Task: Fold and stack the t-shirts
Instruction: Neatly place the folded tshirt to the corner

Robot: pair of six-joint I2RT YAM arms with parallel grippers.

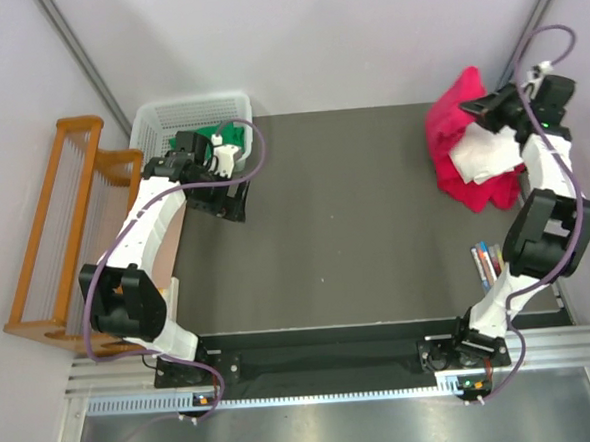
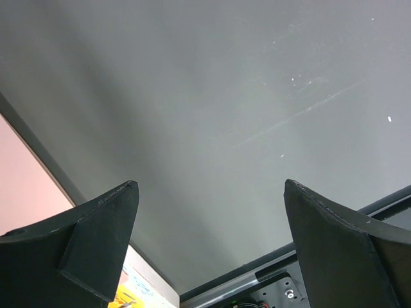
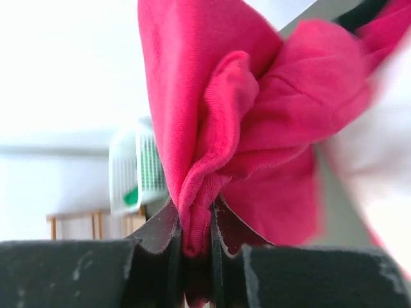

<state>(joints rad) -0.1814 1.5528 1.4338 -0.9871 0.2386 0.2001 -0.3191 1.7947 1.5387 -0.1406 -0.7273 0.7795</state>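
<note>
Top view, right gripper (image 1: 488, 104): seen at far right corner of counter (image 1: 346, 228), raised over a heap of cloth; prob. placed there so one shirt can be lifted out of the heap.
Top view, crimson-pink t-shirt (image 1: 449, 121): crumpled at far right edge, partly pulled up toward the right gripper.
Top view, white t-shirt (image 1: 481, 154): laid crumpled on top of the pink one, touching it; must be separated before folding.
Top view, green t-shirt (image 1: 232, 135): kept inside white basket (image 1: 158, 114) at far left, not yet taken out.
Top view, left gripper (image 1: 236, 200): held just in front of the basket, near the green shirt, w/ nothing in it.
Top view, other items: pens (image 1: 488, 262) lie near right arm base; wooden rack (image 1: 55, 226) stands off left of counter.
Left wrist view, left gripper (image 2: 210, 186): both fingers spread wide apart, only bare grey counter seen btw. them; judged to be waiting.
Right wrist view, right gripper (image 3: 196, 218): jaws pinched tight on a bunched fold of the crimson-pink t-shirt (image 3: 257, 115); cloth hangs up and out from the pinch, so the shirt is judged to be carried by this grip.
Right wrist view, background: basket (image 3: 138, 167) shown blurred w/ a spot of green; white blur at right edge, cannot be told for sure if it is the white shirt.
Task stage (judged): early; nothing folded or stacked yet.
</note>
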